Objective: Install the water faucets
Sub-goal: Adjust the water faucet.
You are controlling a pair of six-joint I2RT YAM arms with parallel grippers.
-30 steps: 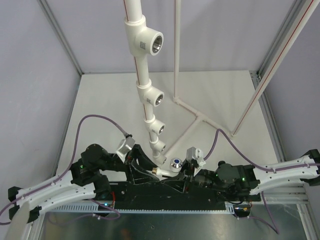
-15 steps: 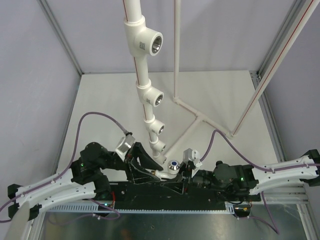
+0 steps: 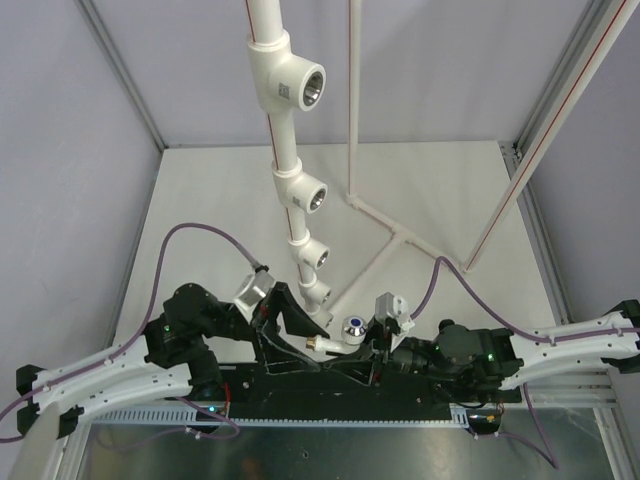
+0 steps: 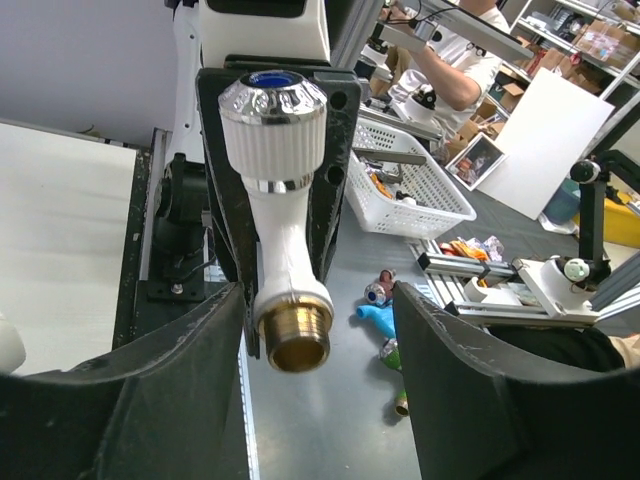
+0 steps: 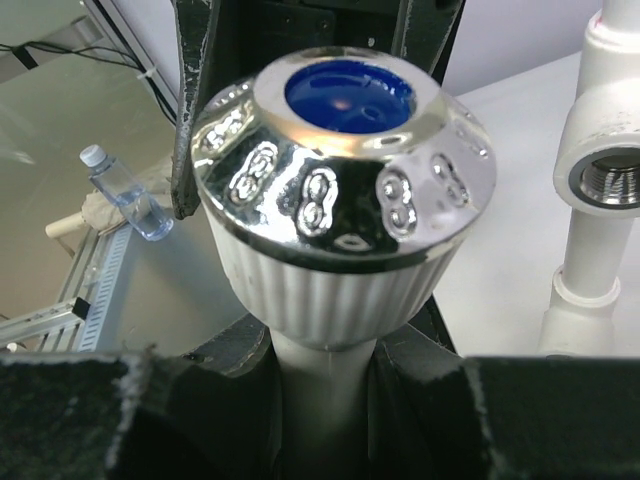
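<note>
Released on the left: left gripper point(image 4: 318, 300) spread either side of the faucet point(image 4: 285, 250) at its brass end, touching nothing. All tee sockets point(image 3: 312, 88) bare, none fitted yet. Clamped under the knob by the right gripper point(image 5: 320, 400), near the lowest socket.

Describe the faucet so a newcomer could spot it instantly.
Find the tall white pipe with its row of tee sockets. Right by its lowest socket, the right gripper holds the faucet. Unlike the sockets, it has a chrome, blue-centred knob and a brass threaded end.
</note>
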